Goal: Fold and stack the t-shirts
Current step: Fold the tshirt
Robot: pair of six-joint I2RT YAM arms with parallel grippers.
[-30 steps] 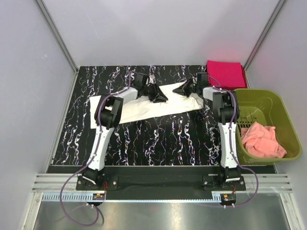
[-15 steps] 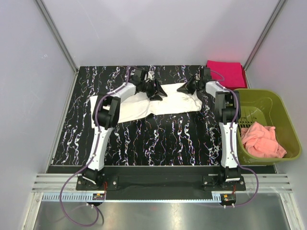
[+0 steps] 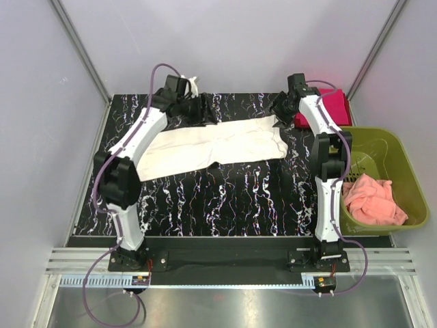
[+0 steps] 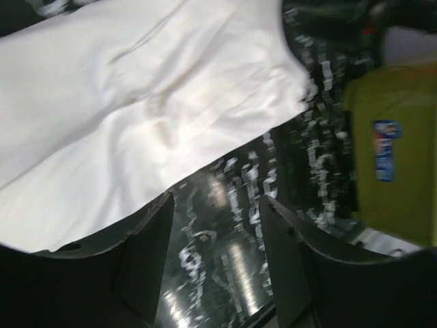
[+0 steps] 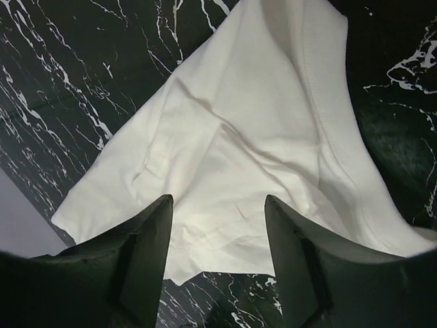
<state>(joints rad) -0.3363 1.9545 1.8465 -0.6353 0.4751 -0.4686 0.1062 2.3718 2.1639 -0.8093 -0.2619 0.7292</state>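
Cream-white t-shirt (image 3: pixel 212 145): lies flat in a long band on the surface (image 3: pixel 225 198), running 9 to 3 o'clock, probably laid out ready for the next fold.
Left end effector (image 4: pixel 215 201): wide, empty, over the band's 11 o'clock edge.
Right end effector (image 5: pixel 218 201): wide, empty, at its 1 o'clock corner.
Magenta t-shirt (image 3: pixel 326 102): folded at 1 o'clock, likely the base of the stack.

- Setting: robot test cell in a laboratory, not a home.
- Enclosure: plain pale wall panels (image 3: pixel 239 41) framed by bare aluminium struts (image 3: pixel 78 48).
- Work surface: black marble-patterned tabletop (image 3: pixel 225 205).
- Fixtures: left arm (image 3: pixel 133 147) and right arm (image 3: pixel 328 178) bolted to a black base plate (image 3: pixel 225 249) beside a slotted aluminium rail (image 3: pixel 75 261).
- Wiring: exposed purple cables (image 3: pixel 85 290).
- Container: olive-green plastic basket (image 3: pixel 403 164).
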